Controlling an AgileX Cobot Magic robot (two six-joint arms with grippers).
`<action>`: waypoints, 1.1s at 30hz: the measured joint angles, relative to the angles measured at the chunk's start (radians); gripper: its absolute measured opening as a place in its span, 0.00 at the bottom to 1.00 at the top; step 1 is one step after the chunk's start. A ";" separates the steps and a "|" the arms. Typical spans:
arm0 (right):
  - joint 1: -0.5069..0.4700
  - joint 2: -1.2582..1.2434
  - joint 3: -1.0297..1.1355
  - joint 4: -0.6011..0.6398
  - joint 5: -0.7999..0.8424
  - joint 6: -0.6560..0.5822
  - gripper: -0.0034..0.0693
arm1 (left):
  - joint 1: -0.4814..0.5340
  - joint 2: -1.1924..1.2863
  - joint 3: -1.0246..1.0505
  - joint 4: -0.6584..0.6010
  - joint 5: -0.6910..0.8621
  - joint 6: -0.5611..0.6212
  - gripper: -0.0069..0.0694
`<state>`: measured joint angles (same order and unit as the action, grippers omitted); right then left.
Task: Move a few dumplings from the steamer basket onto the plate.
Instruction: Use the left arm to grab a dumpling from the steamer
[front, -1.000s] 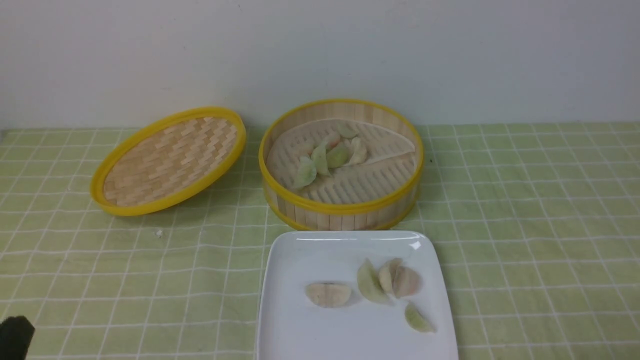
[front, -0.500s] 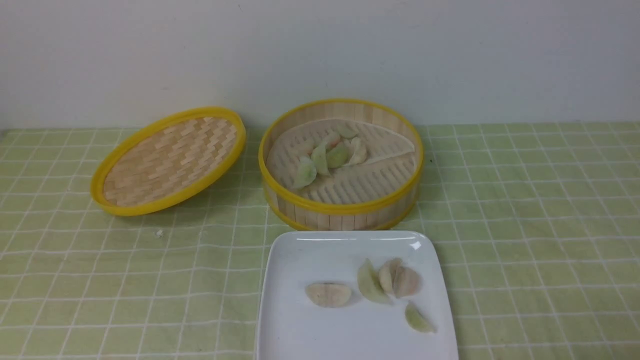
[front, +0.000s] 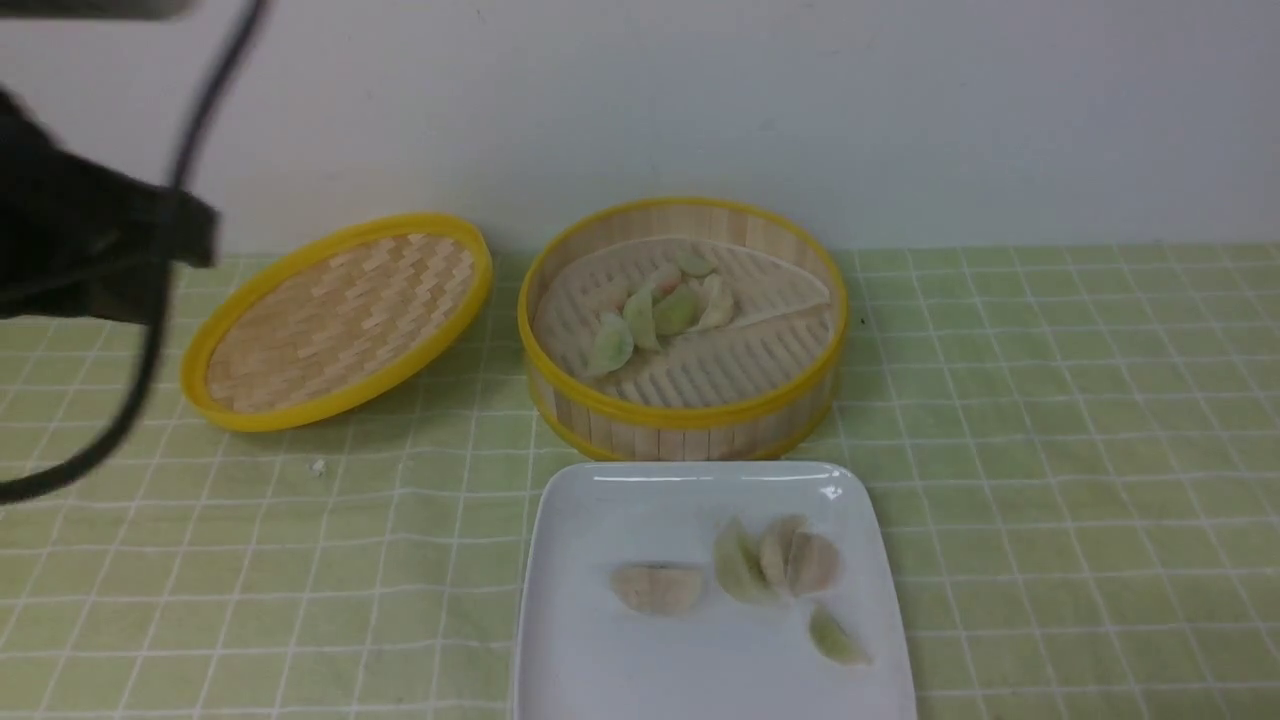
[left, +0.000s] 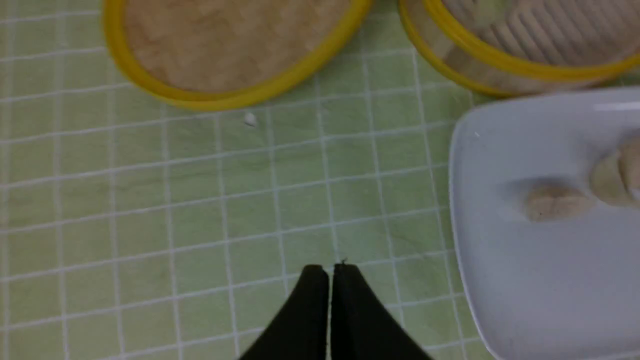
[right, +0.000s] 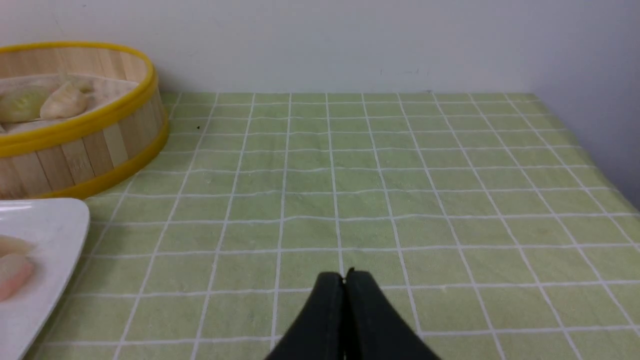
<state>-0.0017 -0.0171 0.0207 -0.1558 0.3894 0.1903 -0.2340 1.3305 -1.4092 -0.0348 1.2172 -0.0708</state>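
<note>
Front view: pleated, crescent-shaped dumplings (front: 655, 590) are lying on a glossy plate (front: 600, 660), the leftmost's long axis running sideways; others are resting inside the slatted bamboo steamer (front: 685, 430); both grippers (left: 331, 272) are staying closed.

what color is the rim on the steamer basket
Yellow, on the steamer basket; clearest in the front view.
</note>
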 joint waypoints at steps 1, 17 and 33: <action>0.000 0.000 0.000 0.000 0.000 0.000 0.03 | -0.025 0.052 -0.033 -0.014 0.004 0.032 0.08; 0.000 0.000 0.000 0.000 0.000 0.000 0.03 | -0.231 0.763 -0.621 0.035 0.011 0.126 0.08; 0.000 0.000 0.000 0.000 0.000 0.000 0.03 | -0.229 1.100 -0.879 0.107 -0.055 0.123 0.57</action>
<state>-0.0017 -0.0171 0.0207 -0.1558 0.3894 0.1903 -0.4630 2.4305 -2.2879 0.0726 1.1624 0.0523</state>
